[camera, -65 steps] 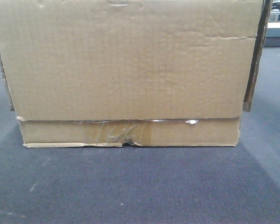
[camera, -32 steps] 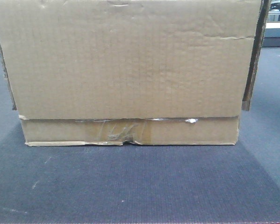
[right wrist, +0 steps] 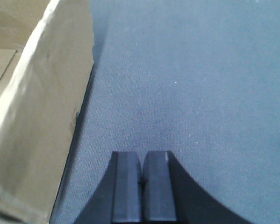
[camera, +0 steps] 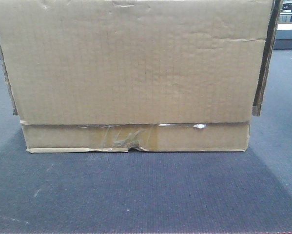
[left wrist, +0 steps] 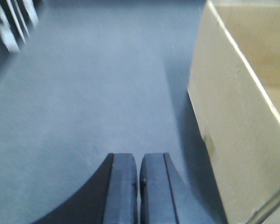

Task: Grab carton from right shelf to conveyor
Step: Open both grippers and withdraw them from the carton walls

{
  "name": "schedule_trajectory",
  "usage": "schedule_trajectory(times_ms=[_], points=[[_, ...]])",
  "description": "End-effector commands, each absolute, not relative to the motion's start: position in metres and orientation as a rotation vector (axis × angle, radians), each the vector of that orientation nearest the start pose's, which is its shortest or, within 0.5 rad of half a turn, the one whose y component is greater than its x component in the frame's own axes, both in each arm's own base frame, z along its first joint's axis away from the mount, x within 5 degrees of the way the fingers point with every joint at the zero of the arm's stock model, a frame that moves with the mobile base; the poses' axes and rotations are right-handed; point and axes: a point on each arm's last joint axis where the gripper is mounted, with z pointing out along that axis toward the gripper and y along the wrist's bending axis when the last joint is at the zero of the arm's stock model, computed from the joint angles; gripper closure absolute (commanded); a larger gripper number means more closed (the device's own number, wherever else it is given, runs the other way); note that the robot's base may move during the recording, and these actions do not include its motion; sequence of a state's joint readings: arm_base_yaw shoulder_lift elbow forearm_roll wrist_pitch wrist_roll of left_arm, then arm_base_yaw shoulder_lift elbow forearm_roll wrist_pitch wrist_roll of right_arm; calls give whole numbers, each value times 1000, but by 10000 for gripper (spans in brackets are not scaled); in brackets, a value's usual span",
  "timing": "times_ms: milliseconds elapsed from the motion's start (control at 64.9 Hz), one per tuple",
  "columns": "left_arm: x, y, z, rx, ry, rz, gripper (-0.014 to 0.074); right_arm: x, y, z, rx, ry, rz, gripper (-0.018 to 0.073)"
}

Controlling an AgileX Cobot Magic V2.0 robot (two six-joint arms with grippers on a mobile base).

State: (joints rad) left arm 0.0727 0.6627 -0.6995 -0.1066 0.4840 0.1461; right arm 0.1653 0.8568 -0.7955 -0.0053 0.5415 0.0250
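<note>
From the front, the nearest thing is the dark ribbed conveyor, and standing flat on it is the carton, so wide it nearly fills the view. A lower strip runs along its base with wrinkled clear tape over the seam, and the bottom edge is torn near the middle. Its right side flap stands a little off the belt.

Down at the left arm, the left end effector has its two black fingers pressed together with only a thin line between them, gripping nothing. It hangs over bare belt, and the carton sits to its right, near but apart, its side wall and open top rim running away from the fingers. Farther off at the upper left are some pale slatted bars, too blurred to make out.

At the right arm, the right end effector is likewise closed and empty above the belt. The carton lies to its left, its wall angled past the fingers without touching them. So the box rests between the two arms, free of both.
</note>
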Motion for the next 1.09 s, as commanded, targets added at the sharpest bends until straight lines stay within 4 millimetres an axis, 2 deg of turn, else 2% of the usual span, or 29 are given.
schedule_trajectory(times_ms=[0, 231, 478, 616, 1078], points=[[113, 5, 340, 19, 1814, 72, 576, 150, 24, 339, -136, 1957, 110, 629], [73, 3, 313, 23, 1716, 86, 576, 87, 13, 316, -129, 1732, 111, 629], [50, 1, 309, 24, 1615, 92, 576, 43, 6, 307, -114, 1542, 121, 629], [48, 1, 310, 25, 1608, 93, 576, 34, 5, 307, -110, 1496, 123, 629], [48, 1, 310, 24, 1605, 93, 576, 34, 5, 307, -110, 1491, 123, 629]])
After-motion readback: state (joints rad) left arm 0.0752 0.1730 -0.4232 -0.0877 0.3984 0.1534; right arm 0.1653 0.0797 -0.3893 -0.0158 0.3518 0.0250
